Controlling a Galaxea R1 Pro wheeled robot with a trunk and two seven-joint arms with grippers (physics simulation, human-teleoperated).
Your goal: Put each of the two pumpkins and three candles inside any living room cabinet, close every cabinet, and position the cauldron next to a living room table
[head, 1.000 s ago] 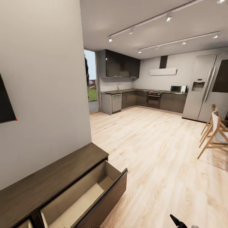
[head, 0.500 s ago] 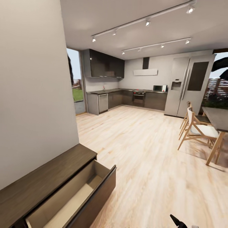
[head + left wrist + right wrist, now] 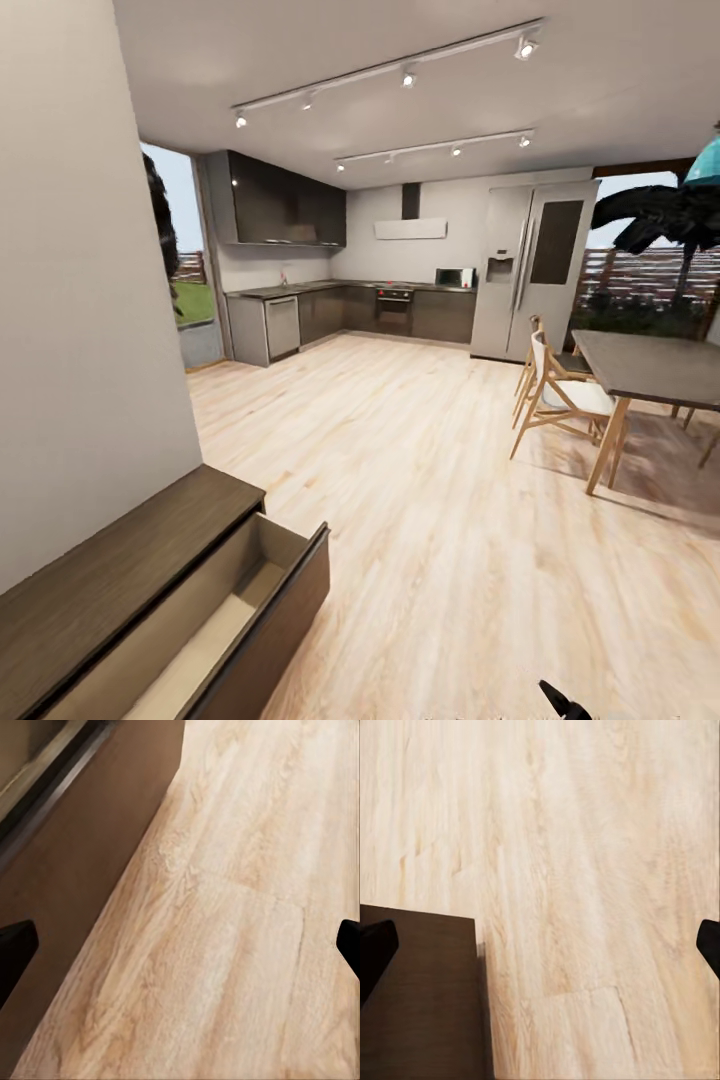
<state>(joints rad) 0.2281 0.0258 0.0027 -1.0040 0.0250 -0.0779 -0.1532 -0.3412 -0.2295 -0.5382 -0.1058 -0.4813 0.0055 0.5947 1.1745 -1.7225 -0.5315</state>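
Observation:
The long dark-brown cabinet runs along the wall at the lower left of the head view. Its end drawer is pulled out, and the part of its pale beige inside that I see holds nothing. The left wrist view looks down on the wood floor beside the cabinet's dark front, with my left gripper open and nothing between its fingers. My right gripper is open too, over bare floor and a dark brown panel. One black fingertip of it pokes in at the head view's bottom edge.
Light wood floor stretches toward a dark kitchen and a steel fridge at the back. At the right stands a dining table with wooden chairs. A grey wall rises at the left.
The head camera has swung to the right, so the whole picture slid left and the dining table came into view. The drawer stays pulled out.

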